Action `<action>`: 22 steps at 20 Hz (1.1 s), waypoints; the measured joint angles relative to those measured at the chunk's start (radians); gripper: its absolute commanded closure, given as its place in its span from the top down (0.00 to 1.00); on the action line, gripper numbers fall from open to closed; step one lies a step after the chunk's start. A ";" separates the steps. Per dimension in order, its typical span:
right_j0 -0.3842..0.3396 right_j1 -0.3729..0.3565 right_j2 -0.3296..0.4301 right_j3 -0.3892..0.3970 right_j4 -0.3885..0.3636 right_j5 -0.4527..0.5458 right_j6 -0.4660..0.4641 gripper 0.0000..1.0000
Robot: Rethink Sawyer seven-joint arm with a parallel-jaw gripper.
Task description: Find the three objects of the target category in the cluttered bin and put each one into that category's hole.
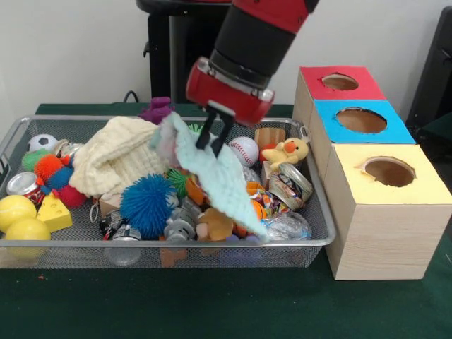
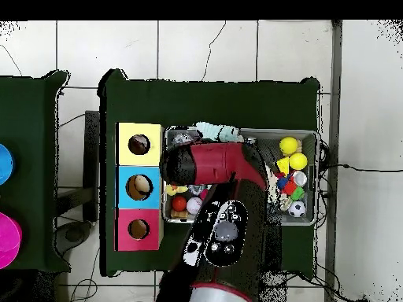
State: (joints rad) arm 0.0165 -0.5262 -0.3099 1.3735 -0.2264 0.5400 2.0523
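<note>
The silver wire mesh bin [image 1: 319, 220] is full of toys and cloths. My gripper [image 1: 210, 149] hangs over its middle, shut on the mint waffle cloth [image 1: 222, 180], which still lies draped over the clutter. A bit of white cloth with coloured patches [image 1: 266, 203] seems to show under it, beside a can [image 1: 291, 186]. No other such cloth shows. The round hole in the yellow-topped box [image 1: 389, 171] is to the right of the bin. In the overhead view my arm covers the middle of the bin [image 2: 316, 179]; the mint cloth [image 2: 219, 130] sticks out at its edge, and the yellow hole [image 2: 139, 145] is to the left.
A cream waffle cloth [image 1: 116, 159], a blue spiky ball [image 1: 147, 205], a baseball [image 1: 244, 150], a yellow plush duck [image 1: 288, 151] and yellow balls [image 1: 15, 214] lie in the bin. The blue-topped hole [image 1: 361, 120] and the red-topped hole [image 1: 340, 82] stand behind the yellow box.
</note>
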 measured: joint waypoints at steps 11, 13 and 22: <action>-0.060 -0.077 -0.052 -0.068 -0.043 0.062 0.000 0.00; -0.068 -0.078 -0.052 -0.069 -0.047 0.062 0.000 0.00; -0.101 -0.076 -0.050 -0.066 -0.047 0.062 0.000 0.00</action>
State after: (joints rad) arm -0.0841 -0.6021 -0.3603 1.3079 -0.2734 0.6024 2.0523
